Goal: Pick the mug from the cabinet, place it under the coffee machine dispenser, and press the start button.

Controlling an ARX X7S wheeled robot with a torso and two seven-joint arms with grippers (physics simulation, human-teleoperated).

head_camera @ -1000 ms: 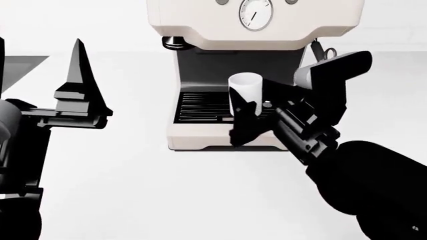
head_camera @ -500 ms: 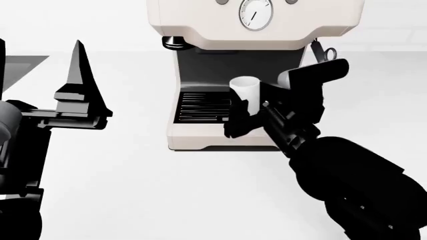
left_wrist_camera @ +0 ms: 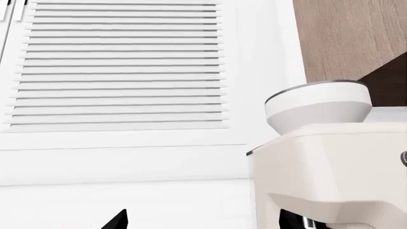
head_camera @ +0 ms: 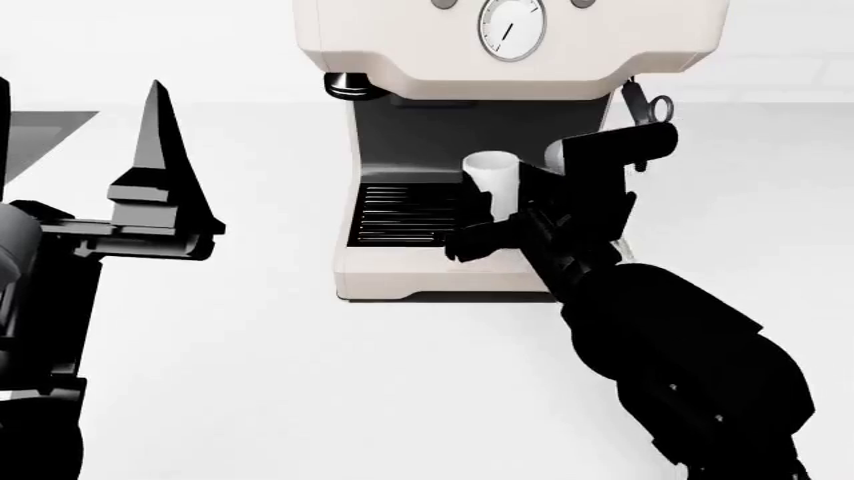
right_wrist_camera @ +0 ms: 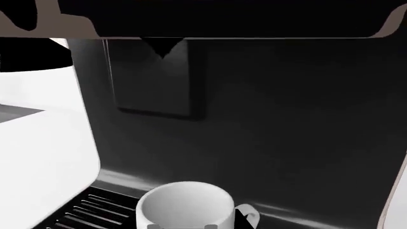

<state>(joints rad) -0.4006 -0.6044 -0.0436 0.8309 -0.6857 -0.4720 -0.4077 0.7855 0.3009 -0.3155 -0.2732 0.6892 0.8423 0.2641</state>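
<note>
The small white mug (head_camera: 489, 172) is in my right gripper (head_camera: 497, 215), which is shut on it. The mug sits inside the cream coffee machine's (head_camera: 400, 275) recess, over the black slatted drip grille (head_camera: 398, 212); its base is hidden by the fingers. In the right wrist view the mug (right_wrist_camera: 184, 205) shows open side up with its handle (right_wrist_camera: 249, 217) to one side, below the dark dispenser underside (right_wrist_camera: 222, 19). My left gripper (head_camera: 158, 150) is open and empty, pointing up at the left, well clear of the machine; its fingertips (left_wrist_camera: 117, 220) stand wide apart.
A round gauge (head_camera: 511, 27) is on the machine's front panel, a thin steam wand (head_camera: 638, 105) at its right side. The left wrist view shows a white louvered cabinet door (left_wrist_camera: 121, 67), a wide white vessel (left_wrist_camera: 318, 105) on the machine, and a wood panel (left_wrist_camera: 350, 33).
My right arm has carried the mug deeper into the machine's recess and slightly lower over the grille. The left arm has not moved.
</note>
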